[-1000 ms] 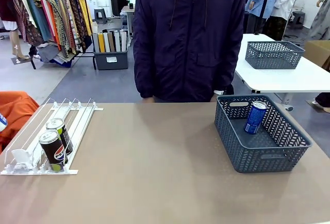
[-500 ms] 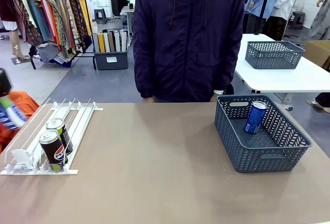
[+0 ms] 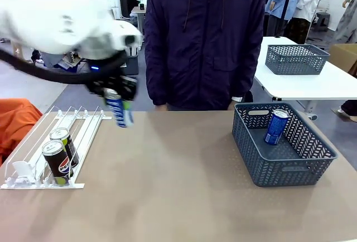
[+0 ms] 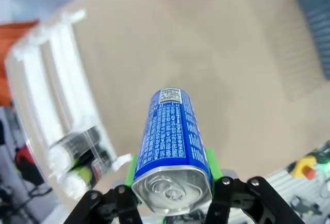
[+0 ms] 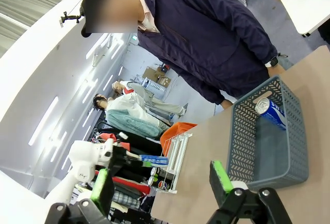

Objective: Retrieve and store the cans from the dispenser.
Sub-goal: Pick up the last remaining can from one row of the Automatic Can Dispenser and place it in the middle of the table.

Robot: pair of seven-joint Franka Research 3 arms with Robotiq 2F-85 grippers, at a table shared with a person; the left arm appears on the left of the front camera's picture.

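Observation:
My left gripper (image 3: 115,98) hangs above the table's far left, shut on a blue-and-white can (image 3: 121,114) that it holds tilted. In the left wrist view this can (image 4: 172,136) sits between the green pads (image 4: 212,163), silver top toward the camera. The white dispenser (image 3: 83,136) lies at the table's left with two black Pepsi cans (image 3: 57,163) at its near end. Another blue can (image 3: 276,126) leans inside the grey-blue basket (image 3: 262,167) on the right. My right gripper (image 5: 162,182) is open and holds nothing, raised high off the table.
A person in a dark jacket (image 3: 203,41) stands at the far edge, behind the table's middle. A second basket (image 3: 295,59) rests on a white table farther back. The tabletop between the dispenser and the basket is bare.
The left arm has swung in from the left edge with the blue can, now above the dispenser's far right corner. The cans in the dispenser and the basket have not moved.

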